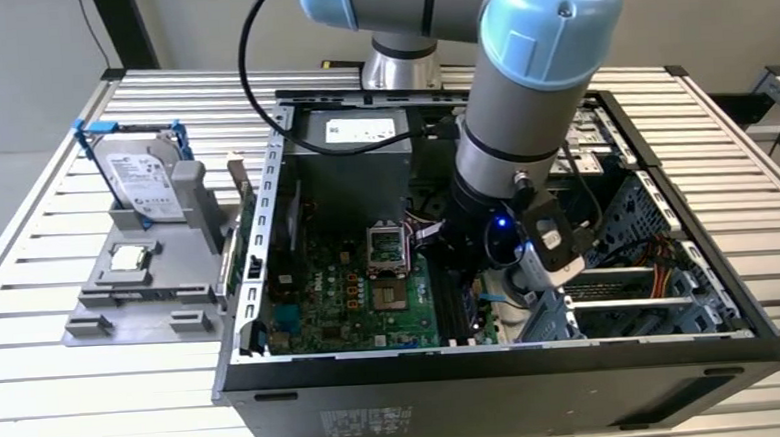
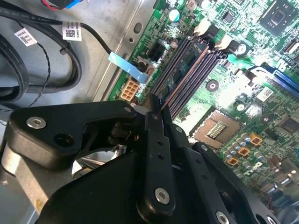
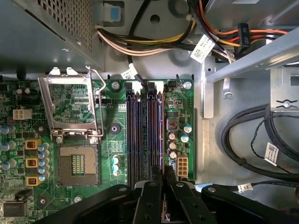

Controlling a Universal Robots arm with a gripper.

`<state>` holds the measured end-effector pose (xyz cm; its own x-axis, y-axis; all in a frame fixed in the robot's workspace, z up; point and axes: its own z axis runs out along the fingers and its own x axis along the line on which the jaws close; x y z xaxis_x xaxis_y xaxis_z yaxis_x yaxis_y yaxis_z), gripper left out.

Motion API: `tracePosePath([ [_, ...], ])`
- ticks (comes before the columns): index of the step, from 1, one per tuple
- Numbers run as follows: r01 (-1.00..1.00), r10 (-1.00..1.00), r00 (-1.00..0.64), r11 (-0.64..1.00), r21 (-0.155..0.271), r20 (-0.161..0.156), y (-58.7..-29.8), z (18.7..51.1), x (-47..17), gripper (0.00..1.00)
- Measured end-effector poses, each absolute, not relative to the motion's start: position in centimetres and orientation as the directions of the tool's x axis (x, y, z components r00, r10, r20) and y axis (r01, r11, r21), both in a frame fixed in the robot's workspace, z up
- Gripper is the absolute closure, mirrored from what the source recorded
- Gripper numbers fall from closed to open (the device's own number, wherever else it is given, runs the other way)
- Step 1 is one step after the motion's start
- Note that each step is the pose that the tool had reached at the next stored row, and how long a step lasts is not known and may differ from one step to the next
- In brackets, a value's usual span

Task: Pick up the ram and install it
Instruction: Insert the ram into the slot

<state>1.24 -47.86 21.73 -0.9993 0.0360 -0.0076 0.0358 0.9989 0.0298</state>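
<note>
The arm [image 1: 519,122] reaches down into the open computer case [image 1: 504,358] over the green motherboard [image 1: 347,291]. In both wrist views my gripper [image 2: 156,105] [image 3: 160,176] is shut on the ram [image 2: 184,74] [image 3: 156,140], a thin dark stick seen edge-on with a copper-coloured edge. The stick lies lengthwise along the row of memory slots [image 3: 133,135], in line with one on the side nearer the case wall. Whether it is pressed fully home cannot be told. The black fingers [image 2: 159,154] hide its near end.
Beside the slots are the bare processor socket [image 3: 77,163] and its raised metal frame [image 3: 70,102]. Black cables [image 3: 252,140] loop beside the board. Outside the case, a grey holder [image 1: 142,312] carries the hard drive in its blue frame [image 1: 143,176] and a square processor chip [image 1: 128,257].
</note>
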Motion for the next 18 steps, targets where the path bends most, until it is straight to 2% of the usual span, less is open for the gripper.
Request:
tracePosePath([
  [4, 0.036, 0.036, -0.999, 0.998, 0.046, -0.007, -47.98, 21.73, 1.23, 1.0],
  [18, 0.036, 0.036, -0.999, 0.998, 0.046, -0.007, -48.27, 21.46, 1.24, 1.0],
])
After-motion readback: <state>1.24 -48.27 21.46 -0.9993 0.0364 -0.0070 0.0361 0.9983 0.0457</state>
